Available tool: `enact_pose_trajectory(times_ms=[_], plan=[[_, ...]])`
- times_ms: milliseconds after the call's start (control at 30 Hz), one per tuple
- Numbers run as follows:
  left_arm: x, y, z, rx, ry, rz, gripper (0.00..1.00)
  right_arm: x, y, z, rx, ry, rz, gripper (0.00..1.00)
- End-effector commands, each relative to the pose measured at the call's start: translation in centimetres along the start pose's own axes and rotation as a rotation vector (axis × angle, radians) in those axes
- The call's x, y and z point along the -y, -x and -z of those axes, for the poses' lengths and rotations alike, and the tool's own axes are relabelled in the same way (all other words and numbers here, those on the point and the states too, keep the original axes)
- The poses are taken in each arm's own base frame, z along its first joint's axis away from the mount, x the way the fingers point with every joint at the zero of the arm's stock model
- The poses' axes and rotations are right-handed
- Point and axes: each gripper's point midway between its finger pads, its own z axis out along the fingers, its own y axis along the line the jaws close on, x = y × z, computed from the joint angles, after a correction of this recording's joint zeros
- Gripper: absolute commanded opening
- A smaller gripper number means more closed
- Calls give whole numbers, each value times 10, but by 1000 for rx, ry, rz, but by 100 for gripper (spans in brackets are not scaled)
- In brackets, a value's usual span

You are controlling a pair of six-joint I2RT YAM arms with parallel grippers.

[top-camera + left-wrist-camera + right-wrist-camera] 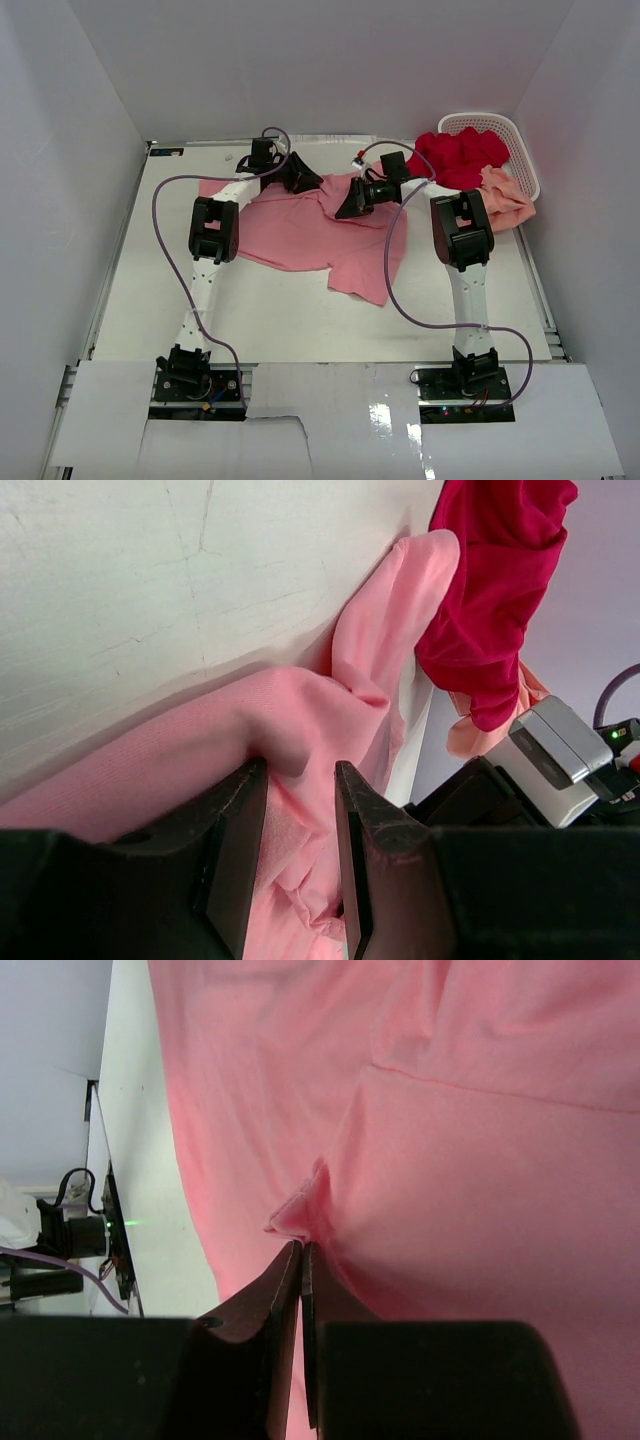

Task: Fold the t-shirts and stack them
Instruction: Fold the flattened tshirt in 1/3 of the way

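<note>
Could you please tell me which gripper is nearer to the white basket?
Right. The right gripper pinches the pink t-shirt left of the white basket in the top view; the left gripper sits farther left, over the same shirt.

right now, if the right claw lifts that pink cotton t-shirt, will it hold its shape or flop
Probably flops: the medium pink cotton t-shirt lies wrinkled and bunched. Likely light, since the right claw holds a fold by a thin pinch.
</note>
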Motion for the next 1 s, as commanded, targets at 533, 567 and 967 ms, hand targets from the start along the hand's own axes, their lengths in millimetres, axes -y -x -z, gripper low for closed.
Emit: enact_pose_trajectory(times_ms=[533,567,967], plan=[[32,-9,38,-5,67,-29,45,0,79,48,151,-208,122,59],[33,-9,42,-1,71,-25,45,4,86,54,170,-222,123,59],[53,9,61,40,46,-54,46,80,135,94,310,-470,114,60]])
